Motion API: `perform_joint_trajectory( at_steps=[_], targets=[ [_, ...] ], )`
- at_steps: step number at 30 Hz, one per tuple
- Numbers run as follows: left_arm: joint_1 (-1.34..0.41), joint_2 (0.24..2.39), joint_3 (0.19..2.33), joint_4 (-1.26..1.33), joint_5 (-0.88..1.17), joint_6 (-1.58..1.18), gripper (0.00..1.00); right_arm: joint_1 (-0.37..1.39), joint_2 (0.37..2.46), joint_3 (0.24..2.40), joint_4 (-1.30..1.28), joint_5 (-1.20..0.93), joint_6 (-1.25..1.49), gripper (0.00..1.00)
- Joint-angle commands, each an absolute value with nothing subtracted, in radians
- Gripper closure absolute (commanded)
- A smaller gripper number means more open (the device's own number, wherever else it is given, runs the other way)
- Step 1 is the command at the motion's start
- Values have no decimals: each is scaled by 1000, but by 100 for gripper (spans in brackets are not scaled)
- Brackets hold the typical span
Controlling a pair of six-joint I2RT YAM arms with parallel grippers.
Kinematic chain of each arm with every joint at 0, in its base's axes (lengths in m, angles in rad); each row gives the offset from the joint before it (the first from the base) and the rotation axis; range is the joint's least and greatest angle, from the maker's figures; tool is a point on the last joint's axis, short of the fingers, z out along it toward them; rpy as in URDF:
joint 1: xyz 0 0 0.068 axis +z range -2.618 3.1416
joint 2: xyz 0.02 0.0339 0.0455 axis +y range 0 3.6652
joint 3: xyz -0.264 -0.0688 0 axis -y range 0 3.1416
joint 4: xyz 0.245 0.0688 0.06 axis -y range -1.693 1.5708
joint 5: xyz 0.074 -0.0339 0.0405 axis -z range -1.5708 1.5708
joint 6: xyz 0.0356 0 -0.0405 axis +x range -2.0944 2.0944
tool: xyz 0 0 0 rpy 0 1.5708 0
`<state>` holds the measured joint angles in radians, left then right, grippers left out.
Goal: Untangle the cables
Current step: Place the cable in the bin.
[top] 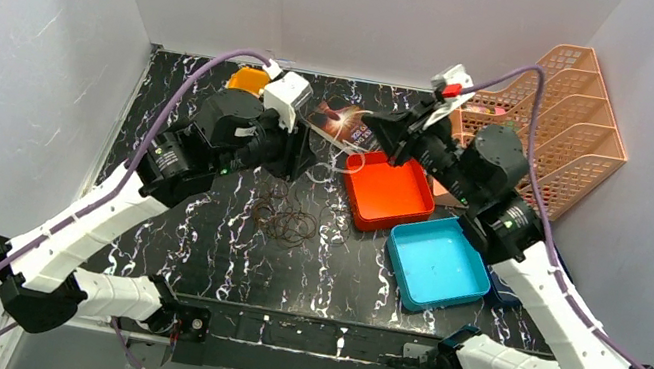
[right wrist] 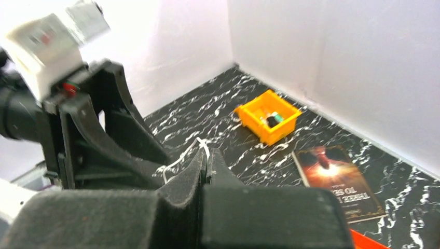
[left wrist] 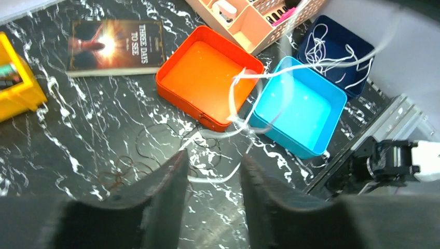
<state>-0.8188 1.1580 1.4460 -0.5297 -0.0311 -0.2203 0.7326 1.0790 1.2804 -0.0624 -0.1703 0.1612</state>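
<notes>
Held: whitish cable (right wrist: 200, 142), pinched in right gripper (right wrist: 205, 158). Spare: left gripper (left wrist: 212, 161), spread. I'd lift slowly so dark cables (top: 286, 220) slip off unsnagged.

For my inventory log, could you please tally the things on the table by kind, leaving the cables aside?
Trays: 3 (orange tray, light blue tray, dark blue tray)
Yellow bin: 1
Pink rack: 1
Book: 1
Total: 6
</notes>
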Motion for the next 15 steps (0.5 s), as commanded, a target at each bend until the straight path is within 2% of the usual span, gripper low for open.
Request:
perform_joint_trajectory(
  at_steps=[1, 4, 6, 15],
  targets=[
    [-813, 1144, 1427, -564, -35, -212, 53, 724, 1037, 1366, -18, -66, 175, 100],
    [-813, 1119, 1390, -529, -32, -219, 42, 725, 1038, 1369, -27, -37, 193, 100],
    [-813, 1100, 1352, -498, -28, -226, 38, 724, 1037, 1370, -25, -35, 205, 100],
    [-813, 1023, 1179, -298, -2, -279, 32, 725, 1015, 1358, -2, -62, 232, 100]
  ],
)
